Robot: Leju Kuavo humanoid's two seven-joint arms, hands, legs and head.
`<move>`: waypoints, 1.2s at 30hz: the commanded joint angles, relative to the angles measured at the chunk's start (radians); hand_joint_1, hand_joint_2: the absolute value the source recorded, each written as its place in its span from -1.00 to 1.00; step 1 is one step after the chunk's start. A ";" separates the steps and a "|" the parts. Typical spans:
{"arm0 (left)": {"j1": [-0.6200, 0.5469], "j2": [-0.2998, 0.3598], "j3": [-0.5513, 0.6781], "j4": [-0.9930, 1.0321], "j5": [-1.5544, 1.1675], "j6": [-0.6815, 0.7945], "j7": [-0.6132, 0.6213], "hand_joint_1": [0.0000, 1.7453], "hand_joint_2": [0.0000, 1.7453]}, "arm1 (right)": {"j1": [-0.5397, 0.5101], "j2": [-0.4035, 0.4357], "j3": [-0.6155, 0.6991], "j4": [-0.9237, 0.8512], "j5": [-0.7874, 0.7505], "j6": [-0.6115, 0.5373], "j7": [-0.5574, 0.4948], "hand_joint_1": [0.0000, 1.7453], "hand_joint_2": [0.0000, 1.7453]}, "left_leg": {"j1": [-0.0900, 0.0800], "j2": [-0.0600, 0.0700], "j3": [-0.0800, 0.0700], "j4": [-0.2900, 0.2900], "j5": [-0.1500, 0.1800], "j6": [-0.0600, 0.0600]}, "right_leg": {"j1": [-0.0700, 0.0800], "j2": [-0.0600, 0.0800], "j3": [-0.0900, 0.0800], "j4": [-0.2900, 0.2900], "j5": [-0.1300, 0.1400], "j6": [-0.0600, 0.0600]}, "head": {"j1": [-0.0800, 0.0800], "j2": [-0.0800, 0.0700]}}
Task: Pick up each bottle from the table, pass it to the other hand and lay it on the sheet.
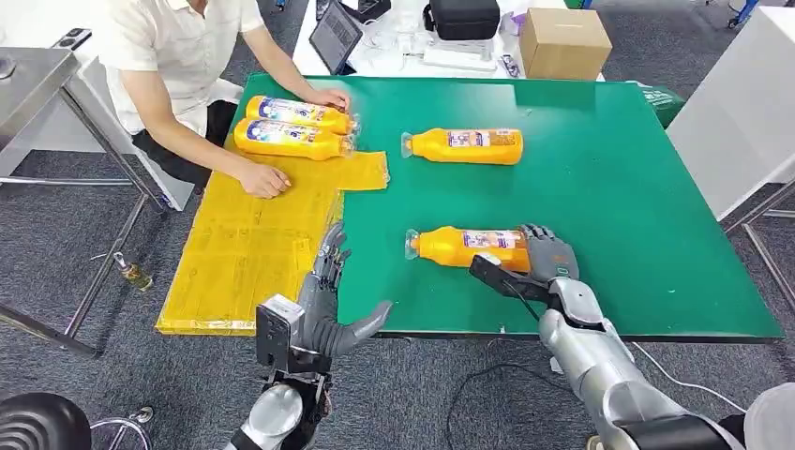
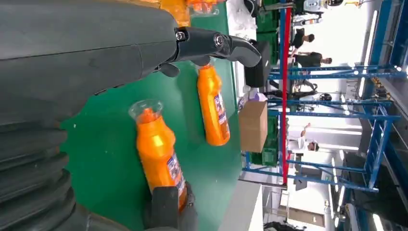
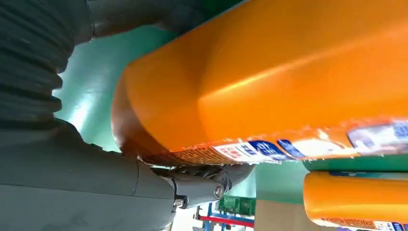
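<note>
The right hand (image 1: 548, 255) wraps the base of the near bottle (image 1: 466, 247), lying crosswise at the frame's lower centre, cap toward the spread, empty left hand (image 1: 328, 305).

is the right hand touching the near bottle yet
Touching. In the right wrist view the right hand has a finger pressed against the labelled side of the near bottle; the head view shows that hand at its base.

The right hand (image 1: 548, 255) hides the near bottle's (image 1: 464, 247) base; grip unclear.
</note>
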 commanded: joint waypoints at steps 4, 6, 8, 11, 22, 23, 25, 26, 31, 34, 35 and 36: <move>-0.021 0.022 -0.027 0.047 -0.002 0.019 -0.014 -1.00 1.00 | 0.062 0.001 -0.065 0.064 -0.186 0.033 -0.182 1.00 1.00 | 0.001 -0.001 0.006 -0.002 -0.001 0.001 | 0.002 -0.003 0.007 -0.003 -0.002 -0.003 | 0.000 0.000; -0.011 0.025 -0.030 0.037 -0.005 0.025 -0.017 -1.00 1.00 | 0.082 0.009 -0.086 0.043 -0.227 0.011 -0.217 1.00 1.00 | 0.002 -0.001 0.008 -0.002 -0.001 0.001 | 0.003 -0.003 0.009 -0.004 -0.001 -0.004 | 0.000 0.000; -0.006 0.027 -0.029 0.035 -0.003 0.029 -0.016 -1.00 1.00 | 0.093 0.018 -0.103 0.022 -0.266 0.000 -0.250 1.00 1.00 | 0.002 0.000 0.009 -0.003 -0.002 0.001 | 0.003 -0.002 0.009 -0.004 -0.001 -0.004 | 0.000 0.000; -0.004 0.029 -0.028 0.035 -0.003 0.029 -0.016 -1.00 1.00 | 0.093 0.020 -0.102 0.021 -0.267 -0.001 -0.250 1.00 1.00 | 0.001 0.000 0.009 -0.002 -0.001 0.001 | 0.002 -0.001 0.009 -0.003 -0.001 -0.003 | 0.000 0.000; -0.004 0.029 -0.028 0.035 -0.003 0.029 -0.016 -1.00 1.00 | 0.093 0.020 -0.102 0.021 -0.267 -0.001 -0.250 1.00 1.00 | 0.001 0.001 0.009 -0.001 -0.001 0.000 | 0.001 -0.001 0.009 -0.002 -0.001 -0.002 | 0.000 0.000; -0.004 0.029 -0.028 0.035 -0.003 0.029 -0.016 -1.00 1.00 | 0.093 0.020 -0.102 0.021 -0.267 -0.001 -0.250 1.00 1.00 | 0.001 0.001 0.010 -0.002 -0.001 0.001 | 0.002 -0.001 0.010 -0.002 -0.001 -0.003 | 0.000 0.000; 0.007 0.032 -0.020 0.030 -0.005 0.039 -0.020 -1.00 1.00 | 0.110 0.035 -0.137 -0.025 -0.345 -0.003 -0.311 1.00 1.00 | 0.001 0.001 0.011 -0.002 -0.001 0.001 | 0.002 -0.001 0.011 -0.003 -0.001 -0.004 | 0.000 0.000; 0.020 0.036 -0.012 0.024 -0.008 0.044 -0.027 -1.00 1.00 | 0.127 0.047 -0.154 -0.070 -0.400 0.011 -0.341 1.00 1.00 | 0.001 0.001 0.010 -0.002 -0.001 0.000 | 0.002 -0.001 0.010 -0.002 -0.001 -0.003 | 0.000 0.000; 0.067 0.049 0.025 0.044 0.038 0.037 -0.019 -1.00 1.00 | 0.244 0.074 -0.140 -0.385 -0.566 0.053 -0.367 1.00 1.00 | 0.001 0.005 0.011 -0.002 -0.003 0.000 | 0.002 0.003 0.010 -0.002 -0.001 -0.004 | 0.000 0.000; 0.067 0.043 0.025 0.071 0.135 -0.036 0.014 -1.00 1.00 | 0.286 0.077 -0.074 -0.518 -0.625 0.123 -0.366 1.00 1.00 | 0.001 0.004 0.011 -0.002 -0.003 0.000 | 0.002 0.001 0.010 -0.001 -0.002 -0.005 | 0.000 0.000; 0.062 0.041 0.021 0.076 0.175 -0.068 0.035 -1.00 1.00 | 0.292 0.082 -0.052 -0.539 -0.633 0.135 -0.366 1.00 1.00 | 0.000 0.003 0.007 -0.001 -0.002 0.000 | 0.001 0.001 0.007 0.000 -0.001 -0.003 | 0.000 0.000; 0.052 0.040 0.018 0.077 0.201 -0.088 0.048 -1.00 1.00 | 0.293 0.096 -0.027 -0.558 -0.658 0.169 -0.383 1.00 1.00 | 0.001 0.004 0.009 -0.001 -0.003 0.000 | 0.002 0.002 0.008 -0.001 -0.002 -0.004 | 0.000 0.000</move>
